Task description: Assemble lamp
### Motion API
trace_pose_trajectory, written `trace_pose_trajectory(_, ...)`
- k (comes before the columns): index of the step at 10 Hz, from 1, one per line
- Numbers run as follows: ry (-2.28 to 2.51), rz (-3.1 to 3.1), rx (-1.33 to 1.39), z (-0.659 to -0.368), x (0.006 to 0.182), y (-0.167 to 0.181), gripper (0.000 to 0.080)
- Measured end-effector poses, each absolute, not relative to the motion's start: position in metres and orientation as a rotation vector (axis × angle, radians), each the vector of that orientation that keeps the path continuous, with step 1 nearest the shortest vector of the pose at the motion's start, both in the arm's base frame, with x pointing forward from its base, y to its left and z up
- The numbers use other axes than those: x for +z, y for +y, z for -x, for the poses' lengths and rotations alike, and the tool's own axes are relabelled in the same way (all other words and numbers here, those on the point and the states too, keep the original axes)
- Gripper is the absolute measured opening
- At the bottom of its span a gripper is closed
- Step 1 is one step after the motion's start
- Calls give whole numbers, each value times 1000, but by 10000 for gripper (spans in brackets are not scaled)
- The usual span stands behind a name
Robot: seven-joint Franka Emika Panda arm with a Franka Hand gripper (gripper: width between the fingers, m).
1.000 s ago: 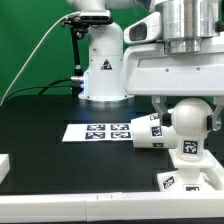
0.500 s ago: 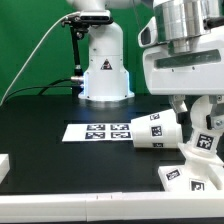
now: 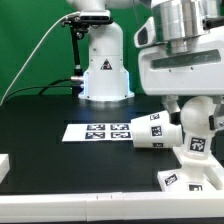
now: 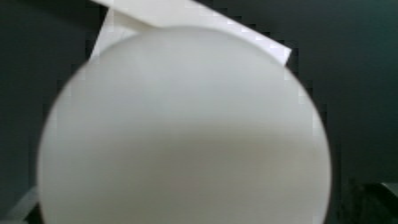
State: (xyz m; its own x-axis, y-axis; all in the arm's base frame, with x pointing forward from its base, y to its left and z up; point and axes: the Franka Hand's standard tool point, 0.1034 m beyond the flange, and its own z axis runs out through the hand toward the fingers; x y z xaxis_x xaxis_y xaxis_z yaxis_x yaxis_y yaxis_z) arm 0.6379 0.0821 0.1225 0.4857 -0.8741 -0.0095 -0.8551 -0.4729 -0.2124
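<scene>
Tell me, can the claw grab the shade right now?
Probably not yet. The claw is not clear yet: it is opening around the bulb. The shade lies on its side close by with nothing covering it, but the claw must clear the bulb first.

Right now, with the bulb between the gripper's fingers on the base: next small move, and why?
Probably finish letting go of the bulb, then lift clear. The gripper appears open around the bulb's round part, neck pointing down, with the bulb seated on the base in the exterior view. The wrist view is filled by the bulb.
</scene>
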Motion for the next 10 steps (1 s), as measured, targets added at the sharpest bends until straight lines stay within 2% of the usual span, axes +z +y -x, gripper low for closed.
trace_pose_trajectory(2, 1425, 2583, -147, -636, 147, 65, 699)
trace_pose_trajectory(3, 1417, 2586, -158, -638, 151, 60, 699)
trace_pose_trajectory(8, 1412, 2596, -147, -636, 145, 64, 699)
trace_pose_trajectory(10, 1407, 2578, -142, -632, 150, 51, 699)
